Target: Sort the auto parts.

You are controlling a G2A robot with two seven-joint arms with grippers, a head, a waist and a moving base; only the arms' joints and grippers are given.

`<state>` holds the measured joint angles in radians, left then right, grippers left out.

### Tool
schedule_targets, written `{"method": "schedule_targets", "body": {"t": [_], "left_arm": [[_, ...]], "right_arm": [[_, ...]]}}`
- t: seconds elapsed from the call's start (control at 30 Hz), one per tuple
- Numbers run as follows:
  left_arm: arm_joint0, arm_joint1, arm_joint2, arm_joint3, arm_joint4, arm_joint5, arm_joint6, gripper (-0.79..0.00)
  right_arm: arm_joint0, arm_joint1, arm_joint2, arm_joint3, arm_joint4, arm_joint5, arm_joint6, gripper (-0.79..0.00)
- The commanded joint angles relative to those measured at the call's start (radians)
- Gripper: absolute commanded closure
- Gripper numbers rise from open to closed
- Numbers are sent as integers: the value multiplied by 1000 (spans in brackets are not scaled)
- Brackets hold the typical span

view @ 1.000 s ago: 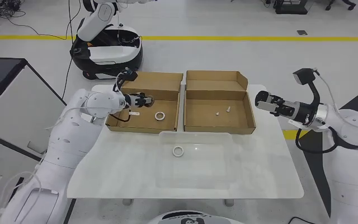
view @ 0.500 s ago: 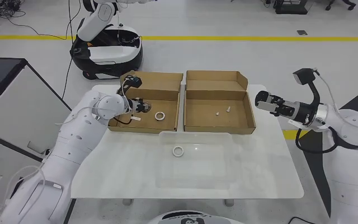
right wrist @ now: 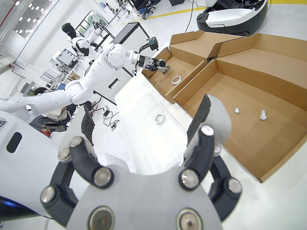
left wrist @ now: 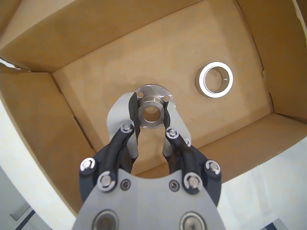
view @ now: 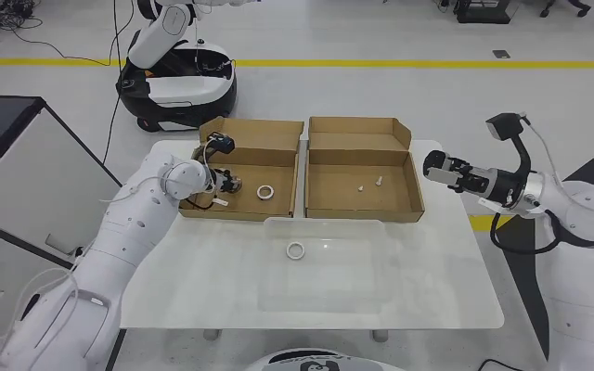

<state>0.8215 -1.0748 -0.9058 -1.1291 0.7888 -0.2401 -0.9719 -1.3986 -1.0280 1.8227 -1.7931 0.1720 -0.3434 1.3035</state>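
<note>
Since a second ago my left arm has swung its wrist down and back toward the near-left corner of the open brown cardboard box on the left (left wrist: 168, 48), while my right arm has held its place. My left gripper (left wrist: 150, 106) is clamped on the small flanged steel bushing (left wrist: 150, 116), one pad on either side of its hub, with the drilled flange facing the box floor. It seems to hang just above the cardboard, though I cannot tell whether it touches. Near it on the box floor lies a plain silver metal ring (left wrist: 215, 82), well apart from the jaws. I judge the bushing dense for its size, rigid and smooth, so it could slip or twist if pinched on the polished rim. The hub is the right place to hold it, square across, and it should be released low because a drop would make it bounce or roll. My right gripper (right wrist: 144, 123) hangs with its fingers apart and nothing between them beside the second brown cardboard box (view: 339, 199), where two small silver bolts (view: 379, 180) lie. One more silver ring (view: 296, 250) waits in the clear plastic tray (view: 325, 283) on the white table (view: 213, 278).
</note>
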Motion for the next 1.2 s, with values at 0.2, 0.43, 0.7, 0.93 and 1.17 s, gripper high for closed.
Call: {"method": "schedule_targets", "body": {"t": [0.2, 0.43, 0.7, 0.93, 1.17], "left_arm": [[-2, -11, 21, 29, 11, -11, 26, 0], [-4, -18, 29, 45, 18, -18, 27, -83], [7, -13, -6, 30, -3, -11, 50, -785], [80, 16, -115, -139, -47, 3, 91, -785], [264, 64, -301, -478, -135, 8, 70, -785]], "right_arm": [[0, 0, 0, 0, 0, 0, 0, -785], [0, 0, 0, 0, 0, 0, 0, -785], [0, 0, 0, 0, 0, 0, 0, -785], [0, 0, 0, 0, 0, 0, 0, -785], [0, 0, 0, 0, 0, 0, 0, -785]]}}
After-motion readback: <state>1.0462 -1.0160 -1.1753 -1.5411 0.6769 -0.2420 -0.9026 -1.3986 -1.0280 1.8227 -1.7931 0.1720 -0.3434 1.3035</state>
